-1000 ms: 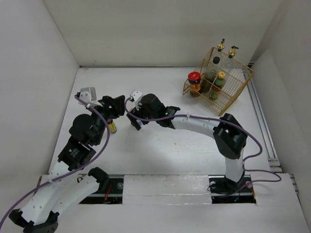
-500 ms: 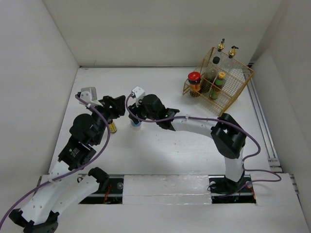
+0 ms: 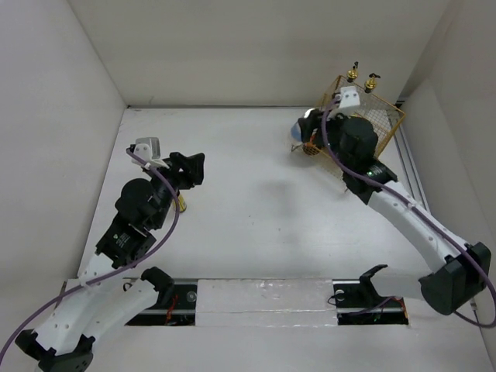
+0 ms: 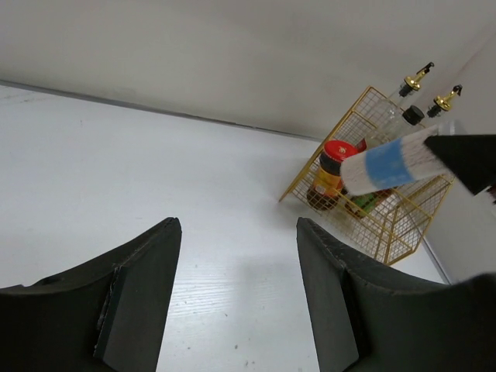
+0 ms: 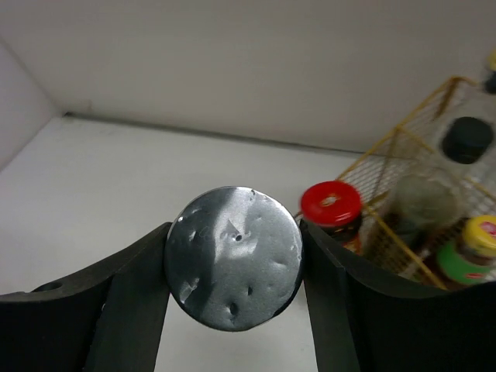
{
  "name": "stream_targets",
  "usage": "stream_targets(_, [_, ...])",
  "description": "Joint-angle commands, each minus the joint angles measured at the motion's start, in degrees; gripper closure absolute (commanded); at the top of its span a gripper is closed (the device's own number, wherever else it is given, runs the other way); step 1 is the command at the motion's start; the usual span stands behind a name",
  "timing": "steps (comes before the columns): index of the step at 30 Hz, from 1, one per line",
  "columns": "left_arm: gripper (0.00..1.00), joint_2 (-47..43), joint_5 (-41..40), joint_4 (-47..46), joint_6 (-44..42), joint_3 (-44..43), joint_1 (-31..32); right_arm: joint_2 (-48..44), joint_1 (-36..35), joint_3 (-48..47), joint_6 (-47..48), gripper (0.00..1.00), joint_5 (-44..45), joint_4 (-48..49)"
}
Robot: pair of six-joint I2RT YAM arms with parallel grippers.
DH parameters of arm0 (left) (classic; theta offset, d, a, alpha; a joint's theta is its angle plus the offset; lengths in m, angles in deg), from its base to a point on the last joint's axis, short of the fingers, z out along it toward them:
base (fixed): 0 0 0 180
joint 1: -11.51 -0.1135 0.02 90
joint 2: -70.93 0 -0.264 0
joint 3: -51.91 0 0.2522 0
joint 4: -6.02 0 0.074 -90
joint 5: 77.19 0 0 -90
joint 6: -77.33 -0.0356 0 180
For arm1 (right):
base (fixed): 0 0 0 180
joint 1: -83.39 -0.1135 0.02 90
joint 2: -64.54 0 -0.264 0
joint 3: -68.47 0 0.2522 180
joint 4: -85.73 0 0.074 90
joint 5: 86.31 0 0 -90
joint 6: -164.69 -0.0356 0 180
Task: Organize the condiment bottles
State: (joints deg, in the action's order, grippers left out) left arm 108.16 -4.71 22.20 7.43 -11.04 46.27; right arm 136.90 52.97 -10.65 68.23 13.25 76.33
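White table [image 3: 256,225] boxed in by plain white walls [image 3: 256,46] on three sides, with a dark seam where the table meets the back wall and a metal rail [image 3: 418,194] along the right edge. Gold wire basket [image 3: 381,124] sits in the far right corner. Right pincer [image 5: 235,227] is clamped on the blue-labelled silver-lidded bottle [image 4: 387,164], which is held sideways in the air just beside the basket's left end, lid facing the right wrist camera. Red-lidded jar [image 4: 339,151] is at the basket's left corner; cannot tell if it is inside or just outside the wire. Black-capped bottle [image 5: 467,139] and green yellow-capped bottle [image 5: 473,248] stand inside the basket, and two gold-capped bottles [image 4: 418,76] rise at its back. Left pincer [image 4: 236,232] is part open with nothing between the fingers, above the left part of the table, well apart from the basket. A small yellow-marked bottle [image 3: 180,203] stands on the table, partly hidden under the left arm.
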Motion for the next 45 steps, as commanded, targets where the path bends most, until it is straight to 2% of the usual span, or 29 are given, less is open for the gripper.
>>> stream_targets(1, [0.43, 0.47, 0.82, -2.59, -0.06, -1.00, -0.31, -0.99, 3.42, 0.06, -0.75, 0.67, 2.21, 1.18])
stream_targets(4, [0.43, 0.47, 1.43, -2.59, -0.06, -1.00, -0.31, -0.99, 8.95, -0.47, -0.75, 0.68, 2.92, 0.47])
stream_targets(9, [0.43, 1.00, 1.43, -2.59, -0.06, -1.00, -0.31, 1.28, 14.14, -2.49, -0.75, 0.69, 0.99, -0.58])
stream_targets(14, [0.43, 1.00, 1.43, -2.59, -0.06, -1.00, -0.31, 4.45, 16.70, -3.89, -0.75, 0.70, 0.37, -0.58])
stream_targets(20, [0.43, 1.53, 1.43, -2.59, -0.06, -1.00, -0.31, 6.13, 16.70, -4.95, -0.22, 0.70, 2.57, -0.58])
stream_targets(29, [0.43, 2.05, 1.43, -2.59, -0.06, -1.00, -0.31, 13.85, 16.70, -1.96, -0.75, 0.72, 5.90, 1.79])
stream_targets(38, [0.43, 3.11, 1.96, -2.59, -0.06, -1.00, -0.31, 11.14, 15.03, -1.35, -0.66, 0.73, 15.48, 3.02])
stream_targets(45, [0.43, 3.11, 1.96, -2.59, -0.06, -1.00, -0.31, 9.30, 11.87, 3.83, -1.19, 0.77, 26.29, 9.34])
